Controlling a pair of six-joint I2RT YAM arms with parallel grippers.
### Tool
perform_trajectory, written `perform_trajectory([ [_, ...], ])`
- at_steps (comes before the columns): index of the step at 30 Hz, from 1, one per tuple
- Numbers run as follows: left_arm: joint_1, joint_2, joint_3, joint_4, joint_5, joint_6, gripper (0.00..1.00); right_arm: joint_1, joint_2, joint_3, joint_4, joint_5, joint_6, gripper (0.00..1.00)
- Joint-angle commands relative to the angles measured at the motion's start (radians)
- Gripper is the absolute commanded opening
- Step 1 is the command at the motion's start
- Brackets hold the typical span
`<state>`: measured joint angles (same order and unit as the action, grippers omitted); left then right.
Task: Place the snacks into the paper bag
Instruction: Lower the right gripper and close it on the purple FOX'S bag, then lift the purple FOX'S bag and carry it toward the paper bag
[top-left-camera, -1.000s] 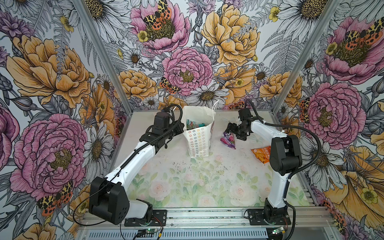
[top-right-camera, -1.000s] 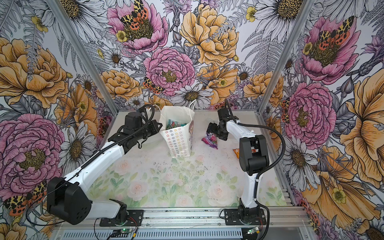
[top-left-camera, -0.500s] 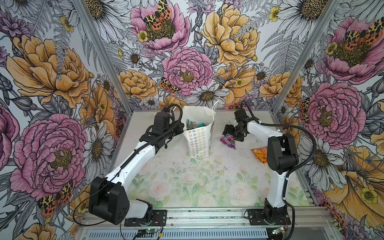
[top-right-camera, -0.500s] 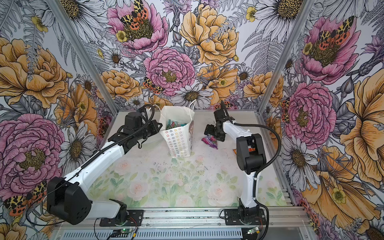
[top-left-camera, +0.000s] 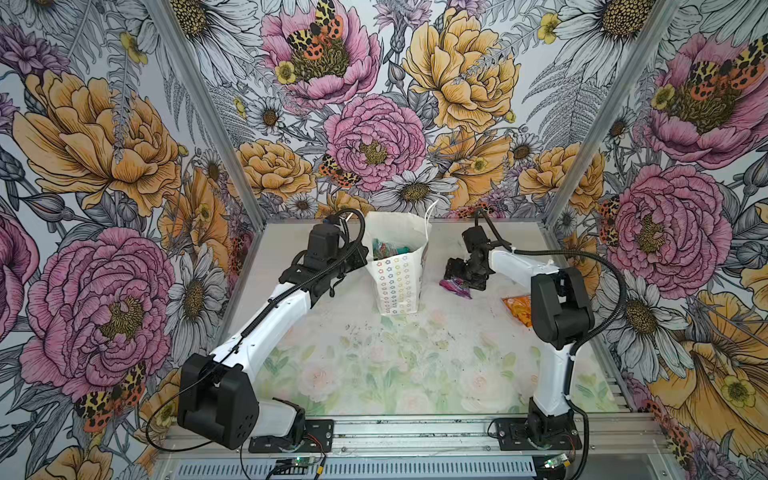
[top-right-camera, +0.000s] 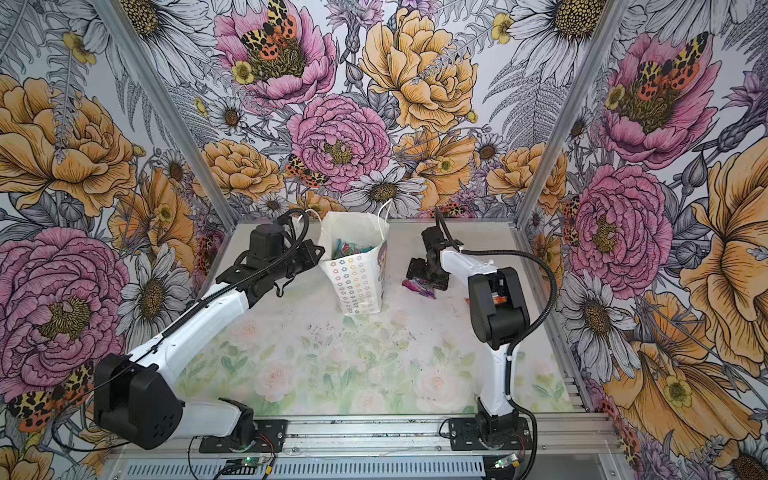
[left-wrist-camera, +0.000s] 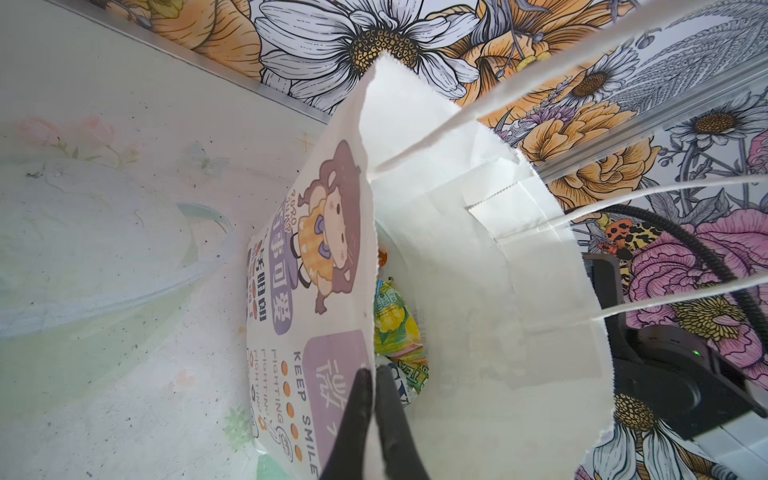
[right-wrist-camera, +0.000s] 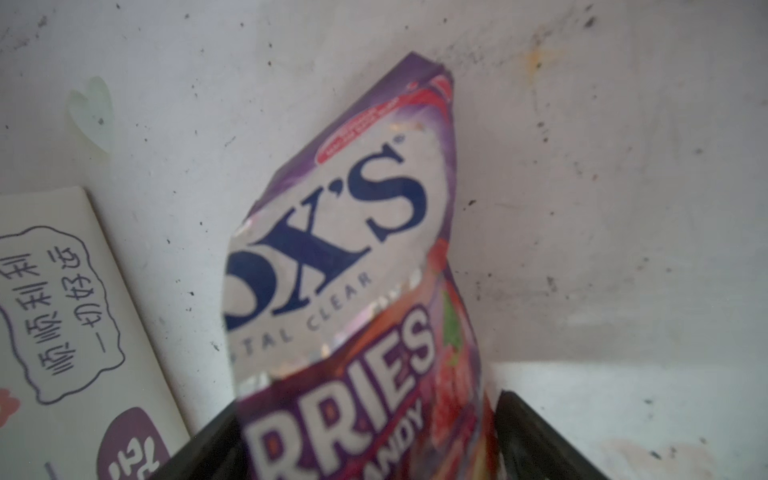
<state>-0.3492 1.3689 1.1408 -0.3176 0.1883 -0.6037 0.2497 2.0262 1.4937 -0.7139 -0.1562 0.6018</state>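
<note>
**Left claw** (left-wrist-camera: 372, 374): pressed together on the top edge of the paper bag (left-wrist-camera: 478, 324), with one finger outside the printed wall and one inside. In both top views my left claw (top-left-camera: 356, 258) (top-right-camera: 309, 254) sits at the bag's left rim.

**Paper bag** (top-left-camera: 397, 286) (top-right-camera: 358, 286): it stands upright at the back of the table (top-left-camera: 395, 365), between my two arms, with its mouth open.
- The face seen from my left wrist shows a cartoon girl in a yellow dress.
- The words "KEEP SMILE" and "FIGHTING" read clearly, beside purple panels of Chinese characters.
- The side towards the front carries rows of small coloured flower outlines.
- My right wrist view shows another face of the bag (right-wrist-camera: 62, 311) with a speech bubble of Chinese characters.

**Contents:** snacks (top-left-camera: 388, 251) (top-right-camera: 347, 248) lie inside the bag. Among them is a yellow-green packet (left-wrist-camera: 395, 328) with a lemon picture. The bag's edge cuts off its lettering.

**Right claw** (right-wrist-camera: 370, 407) (top-left-camera: 463, 274) (top-right-camera: 428, 274): spread wide, one finger on each side of the purple packet (right-wrist-camera: 345, 249).
- The packet lies on the table to the right of the bag and apart from it (top-left-camera: 455, 286) (top-right-camera: 417, 286).
- I can read "X'S", "STAL CLEAR", "RRIES" and "ANDY". The start of each word is hidden.
- I cannot tell whether my pads touch the packet's edges.

**Orange packet** (top-left-camera: 517, 309): it lies on the table further right, partly hidden behind my right arm. Its print is too small to read.
</note>
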Motion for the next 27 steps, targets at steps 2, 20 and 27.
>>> perform_trajectory([
  [2,-0.004,-0.008,0.021,0.009,-0.028,0.004,0.00,0.013,0.031,-0.020,0.001,0.033,-0.016,0.88],
  [20,-0.004,-0.013,0.017,0.009,-0.027,0.005,0.00,0.036,-0.016,-0.053,0.001,0.043,-0.064,0.34],
  [27,-0.003,-0.017,0.017,0.009,-0.029,0.005,0.00,0.036,-0.116,-0.043,-0.007,0.051,-0.107,0.24],
])
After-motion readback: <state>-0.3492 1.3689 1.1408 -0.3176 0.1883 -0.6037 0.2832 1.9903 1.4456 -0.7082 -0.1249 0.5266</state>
